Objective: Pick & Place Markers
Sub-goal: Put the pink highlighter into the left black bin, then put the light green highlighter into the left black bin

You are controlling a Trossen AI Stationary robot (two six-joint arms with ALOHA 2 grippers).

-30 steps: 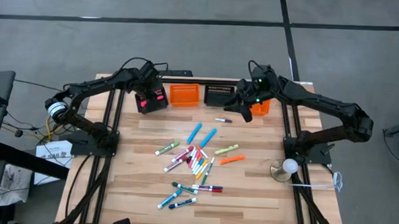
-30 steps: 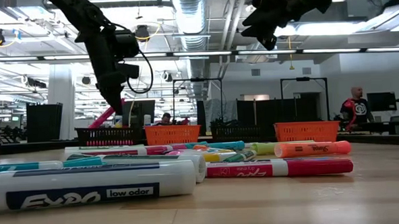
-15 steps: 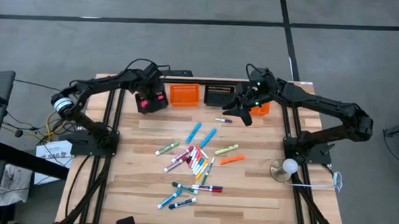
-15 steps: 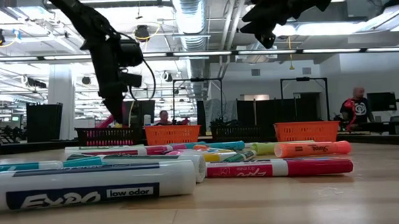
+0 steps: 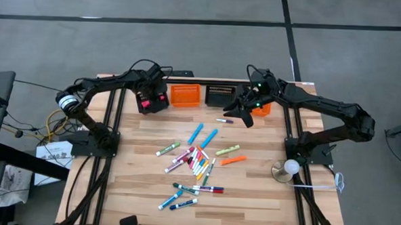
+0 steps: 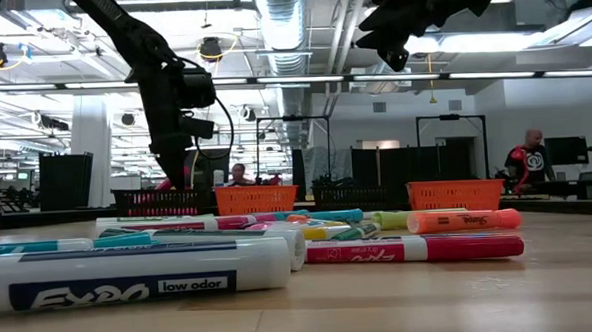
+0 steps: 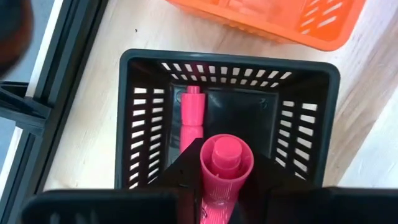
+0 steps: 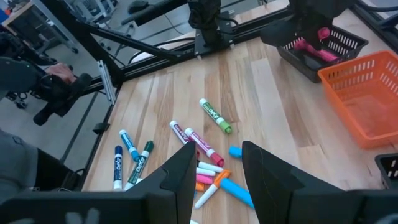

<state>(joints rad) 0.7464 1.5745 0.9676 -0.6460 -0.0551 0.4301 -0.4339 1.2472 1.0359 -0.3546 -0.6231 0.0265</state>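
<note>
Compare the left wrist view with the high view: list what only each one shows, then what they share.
Only the left wrist view shows inside the black basket: one pink marker lies on its floor, and the left gripper holds a second pink marker above it. Only the high view shows the marker pile, the right gripper and the far orange basket. Both show the black basket and the near orange basket.
</note>
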